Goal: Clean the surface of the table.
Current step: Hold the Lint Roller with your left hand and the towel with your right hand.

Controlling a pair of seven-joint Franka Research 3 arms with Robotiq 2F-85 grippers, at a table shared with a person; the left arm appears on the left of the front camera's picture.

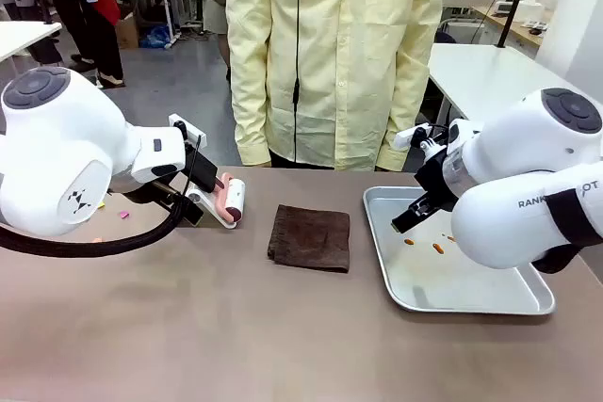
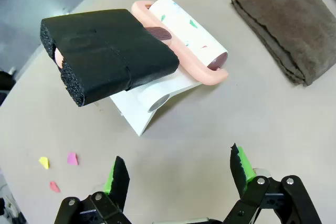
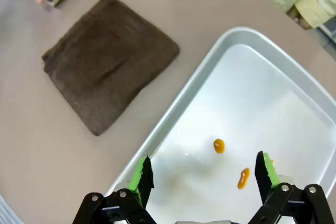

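Note:
The taupe table (image 1: pixel 236 327) carries a few small paper scraps (image 2: pixel 72 158), pink and yellow, near its left side. A lint roller (image 2: pixel 189 30) with a pink frame and a thick black foam grip (image 2: pixel 110 56) rests tilted on a white stand (image 2: pixel 152 98). My left gripper (image 2: pixel 178 170) hovers open just short of the roller, with nothing between its fingers. A folded brown cloth (image 1: pixel 309 237) lies at the table's middle. My right gripper (image 3: pixel 203 174) hangs open over the left side of the silver tray (image 1: pixel 471 303), with a black finger (image 1: pixel 412 217) above the tray.
Orange smears (image 3: pixel 219 145) mark the tray floor. A person in a pale yellow coat (image 1: pixel 330 54) stands at the far edge, hands out of sight. The near half of the table is bare. White-topped tables stand behind.

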